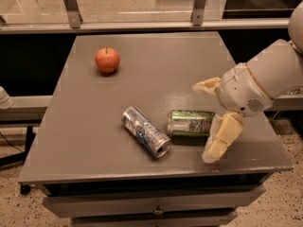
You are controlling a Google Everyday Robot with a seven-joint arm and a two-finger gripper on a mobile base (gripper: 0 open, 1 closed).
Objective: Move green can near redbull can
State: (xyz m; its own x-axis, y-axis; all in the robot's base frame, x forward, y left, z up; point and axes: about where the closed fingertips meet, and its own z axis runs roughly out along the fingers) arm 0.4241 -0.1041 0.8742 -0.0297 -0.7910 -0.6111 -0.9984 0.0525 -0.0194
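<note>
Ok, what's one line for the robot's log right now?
hand: open, at right end of green can | green can: lying beside redbull can | apple: back left of table

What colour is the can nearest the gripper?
Green can: metallic green, pale markings; camera view. Open gripper beside it.

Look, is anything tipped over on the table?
Yes. The green can and the redbull can both lie on their sides, close together, not standing. The gripper is open around the green can's end. No spill shows.
</note>
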